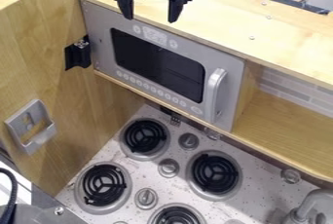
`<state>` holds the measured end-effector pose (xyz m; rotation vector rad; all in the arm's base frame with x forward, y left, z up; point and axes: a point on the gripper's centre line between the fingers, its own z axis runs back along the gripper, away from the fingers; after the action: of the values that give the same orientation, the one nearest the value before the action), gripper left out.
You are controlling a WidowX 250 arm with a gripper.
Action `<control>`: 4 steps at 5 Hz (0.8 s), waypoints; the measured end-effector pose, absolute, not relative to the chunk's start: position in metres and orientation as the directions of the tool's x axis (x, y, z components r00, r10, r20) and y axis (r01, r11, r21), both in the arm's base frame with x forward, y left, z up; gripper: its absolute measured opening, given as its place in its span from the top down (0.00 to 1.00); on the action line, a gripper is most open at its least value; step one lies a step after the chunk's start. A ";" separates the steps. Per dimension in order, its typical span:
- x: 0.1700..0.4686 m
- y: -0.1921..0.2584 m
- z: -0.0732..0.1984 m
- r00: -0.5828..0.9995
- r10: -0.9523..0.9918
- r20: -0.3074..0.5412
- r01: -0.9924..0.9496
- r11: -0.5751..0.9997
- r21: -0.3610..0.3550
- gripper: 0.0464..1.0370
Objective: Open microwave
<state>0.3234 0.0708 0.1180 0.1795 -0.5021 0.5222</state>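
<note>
Tool (149,19): top edge, left of centre | pose: hanging down | fingers (125,9): spread apart

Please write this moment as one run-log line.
gripper: open, away from handle | microwave door: shut | task: opening not done

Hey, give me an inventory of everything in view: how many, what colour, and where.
Microwave: one, grey with black window, upper middle, door shut
Handle: one, silver, door's right side
Hinge: one, black, door's left edge
Burners: four, black, on stove
Knobs: at least three, grey, among burners
Stove: one, speckled white, bottom
Faucet: one, grey, lower right
Fixture: one, grey, left wall
Tiles: several, grey, right
Cable: one, black, lower left
End effector: one, black, top, fingers apart
</note>
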 end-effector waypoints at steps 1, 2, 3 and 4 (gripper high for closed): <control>0.320 0.070 0.108 0.764 0.436 0.475 -0.518 0.854 0.050 0.04; 0.302 0.064 0.096 0.761 0.460 0.458 -0.525 0.851 0.019 0.04; 0.291 0.054 0.093 0.755 0.451 0.476 -0.509 0.861 -0.009 0.04; 0.283 0.044 0.079 0.774 0.433 0.461 -0.466 0.883 -0.048 0.04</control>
<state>0.2827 0.0444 0.0793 0.0706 -0.4822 0.4874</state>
